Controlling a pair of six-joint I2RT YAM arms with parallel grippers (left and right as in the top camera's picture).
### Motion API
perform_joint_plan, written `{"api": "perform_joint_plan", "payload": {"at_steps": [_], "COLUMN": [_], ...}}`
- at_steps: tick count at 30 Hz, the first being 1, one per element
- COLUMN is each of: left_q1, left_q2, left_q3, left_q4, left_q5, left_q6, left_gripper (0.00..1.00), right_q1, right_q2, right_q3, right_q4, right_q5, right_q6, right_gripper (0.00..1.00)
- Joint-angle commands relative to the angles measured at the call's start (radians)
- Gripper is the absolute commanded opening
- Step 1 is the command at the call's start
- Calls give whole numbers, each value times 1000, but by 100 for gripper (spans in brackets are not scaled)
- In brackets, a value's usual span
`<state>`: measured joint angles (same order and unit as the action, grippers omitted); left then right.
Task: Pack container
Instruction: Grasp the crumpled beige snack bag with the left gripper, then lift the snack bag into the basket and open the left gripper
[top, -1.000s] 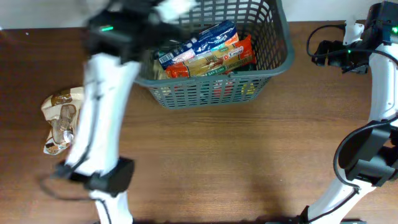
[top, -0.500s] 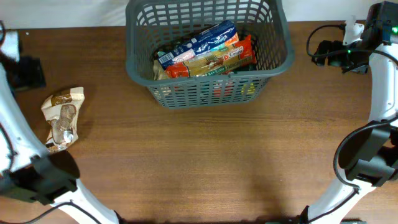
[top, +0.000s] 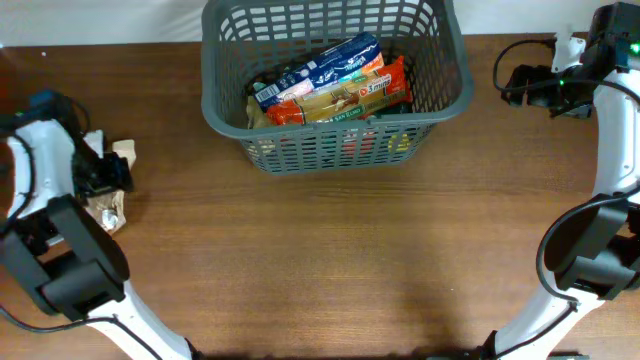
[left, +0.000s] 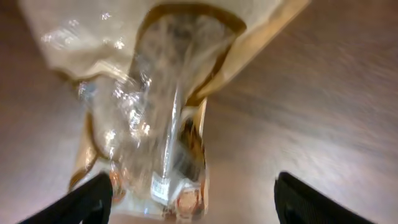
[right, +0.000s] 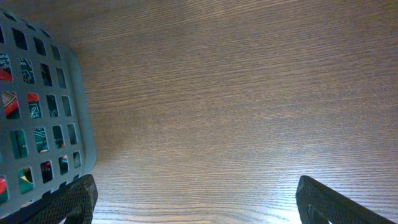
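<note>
The container, a dark grey slotted basket, stands at the back centre and holds a blue packet and an orange pasta packet. A beige packet with a clear window lies on the table at the far left, and it fills the left wrist view. My left gripper is open directly over it, its fingers spread on either side of the packet's end. My right gripper is open and empty over bare wood, just right of the basket's corner.
Brown wooden table. A white wall runs along the back edge behind the basket. The right arm's base and cables stand at the right edge.
My left arm has swung from over the basket out to the far left and come down over the beige packet. The right arm has not moved.
</note>
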<state>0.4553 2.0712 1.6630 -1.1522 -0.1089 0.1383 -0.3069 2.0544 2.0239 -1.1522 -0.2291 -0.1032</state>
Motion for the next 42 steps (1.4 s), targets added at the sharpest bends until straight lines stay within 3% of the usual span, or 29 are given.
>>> {"api": "perform_joint_plan", "payload": {"at_steps": [1,6,15,17,18,19,20,26,33,37,42], "left_q1": [6,8,8,8,8,8,8,-11,-84,-175,-377], "left_q2": [5,6,65,89,100,106,106,67,-32,-80,-99], "left_q3": [-67,-121,-172,-174,-174,-174,-174,-78,383,720,1022], "left_q4": [65,176,284,285,284,280,274,146,-112,-169,-79], "left_q5": [-51,-127,-124,-124,-122,-116,-104,-64,-57,44,159], "left_q6": [18,43,42,42,42,42,42,43,48,150,403], "left_gripper": [77,77,73,60,47,21,2,2,2,2,2], "right_q1": [-1,-1,-1,-1,-1,-1,-1,-1,-1,-1,-1], "right_q2": [-15,-15,-15,-15,-15,-15,-15,-15,-15,-15,-15], "right_q3": [-3,-3,-3,-3,-3,-3,-3,-3,-3,-3,-3], "right_q4": [0,0,0,0,0,0,0,0,0,0,0], "right_q5": [-9,-9,-9,-9,-9,-9,-9,-9,-9,-9,-9], "right_q6": [8,8,8,8,8,8,8,8,8,8,8], "right_gripper": [99,99,99,99,99,99,99,99,99,99,99]}}
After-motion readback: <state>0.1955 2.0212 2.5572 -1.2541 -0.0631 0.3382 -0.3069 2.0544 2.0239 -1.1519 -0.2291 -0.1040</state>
